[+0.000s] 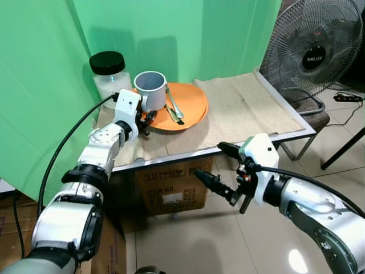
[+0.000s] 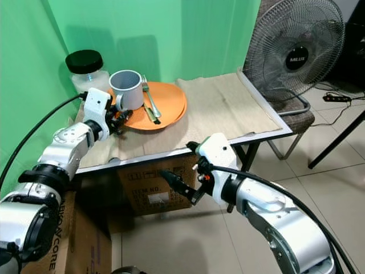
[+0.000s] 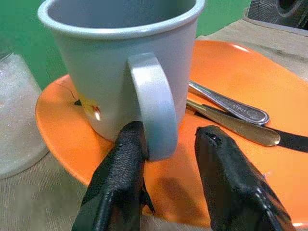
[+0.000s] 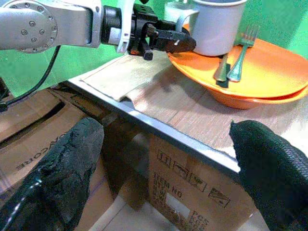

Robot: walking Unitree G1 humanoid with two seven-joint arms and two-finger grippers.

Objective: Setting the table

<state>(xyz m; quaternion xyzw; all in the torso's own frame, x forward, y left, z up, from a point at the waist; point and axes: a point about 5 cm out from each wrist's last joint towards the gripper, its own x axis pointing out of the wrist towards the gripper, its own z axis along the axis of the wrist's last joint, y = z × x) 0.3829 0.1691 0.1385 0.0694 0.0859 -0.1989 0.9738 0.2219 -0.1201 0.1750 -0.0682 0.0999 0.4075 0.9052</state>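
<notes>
- Two black fingers of the left gripper [image 3: 166,159] stand parted around the handle of the grey mug [image 1: 150,89], one finger touching it, not clenched.
- Mug stands on the orange plate [image 1: 191,103] beside a fork [image 4: 242,55] and a spoon [image 3: 231,104].
- Just left of the plate, a black-lidded jar [image 1: 108,73] sits on the cloth-covered table [image 1: 268,137].
- Right gripper [image 1: 225,171], jaws spread and empty, hangs in front of the table edge, before a cardboard box [image 1: 171,188].
- Beyond the table stands a fan [image 1: 316,48].

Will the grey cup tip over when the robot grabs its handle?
Probably not at once: the grey cup stands upright on the flattish orange plate. It looks empty, so likely light. Held only by its handle, it may swing or slip between the left gripper fingers, which are open around it.
</notes>
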